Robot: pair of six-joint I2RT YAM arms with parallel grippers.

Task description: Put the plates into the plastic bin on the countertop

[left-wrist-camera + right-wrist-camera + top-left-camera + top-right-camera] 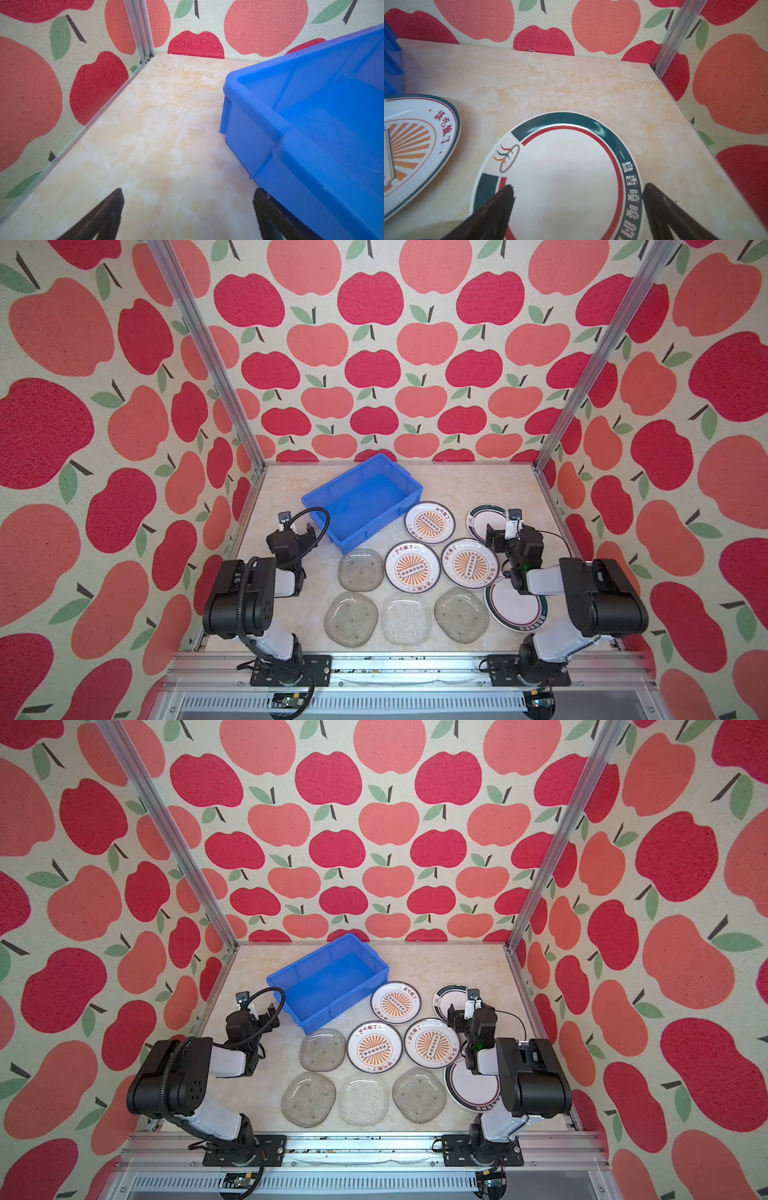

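Observation:
The blue plastic bin (361, 499) (328, 979) stands empty at the back left of the countertop (457, 485). Three sunburst plates (412, 567), two green-rimmed plates (515, 608) and several clear glass plates (360, 570) lie flat in front of and right of it. My left gripper (298, 530) (188, 191) is open over bare countertop beside the bin's near corner (239, 108). My right gripper (500, 531) (578, 186) hangs open just above the far green-rimmed plate (566, 166), nothing held. That plate is partly hidden in both top views.
Apple-patterned walls with aluminium posts (232, 385) close in the left, back and right. The right arm (582, 597) covers part of the near green-rimmed plate. A sunburst plate (415, 145) lies close beside the right gripper. An aluminium rail (395, 668) runs along the front edge.

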